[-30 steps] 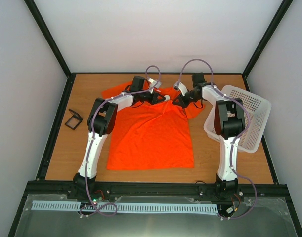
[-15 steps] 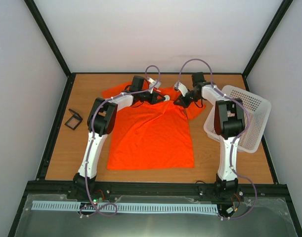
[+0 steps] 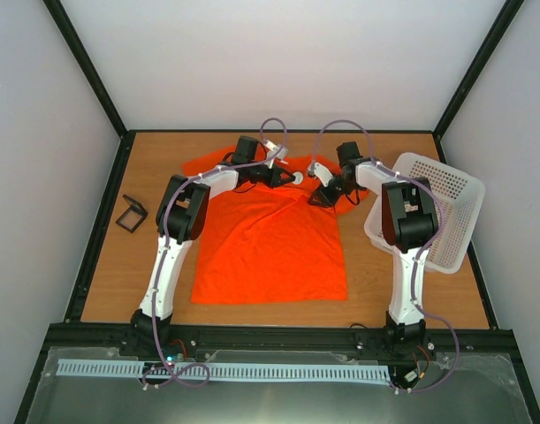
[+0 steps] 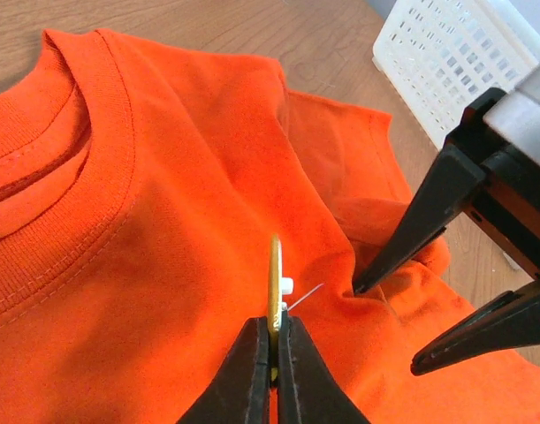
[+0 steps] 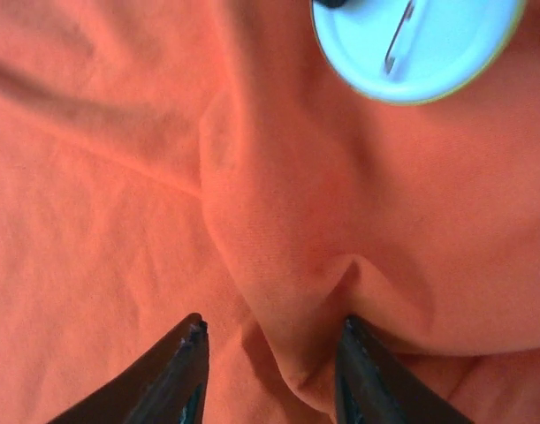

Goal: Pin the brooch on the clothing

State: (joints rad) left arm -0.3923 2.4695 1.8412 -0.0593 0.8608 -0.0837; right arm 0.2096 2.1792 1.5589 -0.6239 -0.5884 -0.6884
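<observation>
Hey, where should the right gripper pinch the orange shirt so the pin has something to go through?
Pinch the raised fold of the T-shirt that stands between the right gripper's open fingers, just short of the brooch. Probably come straight down, one finger each side; the ridge runs toward the pin.

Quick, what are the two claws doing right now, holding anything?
Left gripper: shut on the brooch.
Right gripper: open, holding nothing, a T-shirt fold between its jaws.
</observation>
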